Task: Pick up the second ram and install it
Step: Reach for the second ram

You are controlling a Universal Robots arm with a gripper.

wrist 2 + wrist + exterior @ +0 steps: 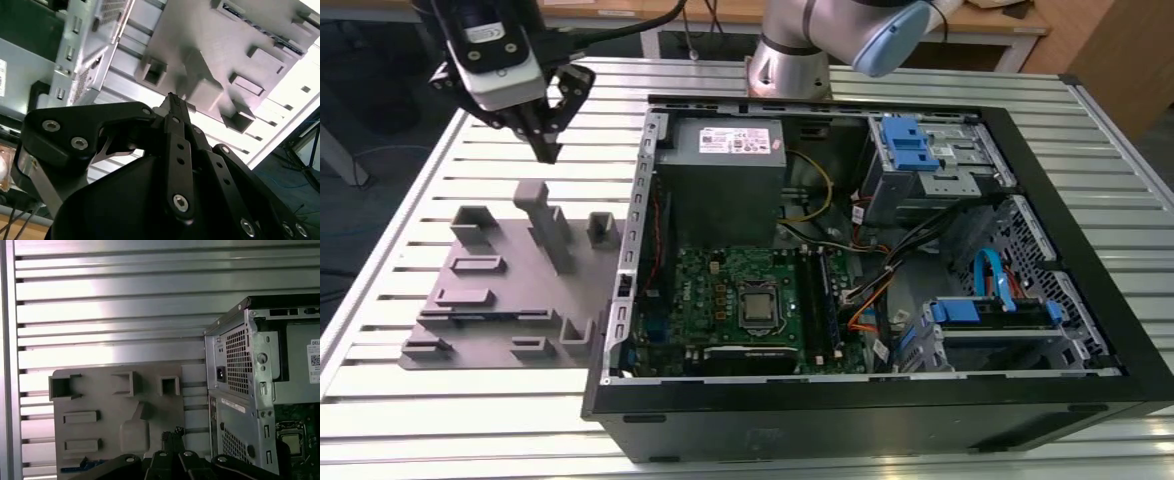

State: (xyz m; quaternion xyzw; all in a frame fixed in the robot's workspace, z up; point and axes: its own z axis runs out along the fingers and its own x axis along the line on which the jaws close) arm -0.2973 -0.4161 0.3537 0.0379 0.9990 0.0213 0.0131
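Gripper (550, 150), black fingers pressed together on nothing, hovers over a grey plastic tray with upright posts (520, 292) on the slatted metal desk (400, 200). We judge this as a retreat from the tray. The second ram (478, 317), a slim dark blue-green strip, sits untouched along the tray's edge, toward six o'clock of the gripper in the exterior view. Grasping it calls for parted fingers aligned to its long edges.

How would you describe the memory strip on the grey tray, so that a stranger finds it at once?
Start at the open computer case; on the exterior view's left of it, a grey tray lies on the slatted table. Toward the tray's near end lies the memory strip: the only thin, blue thing among grey blocks.
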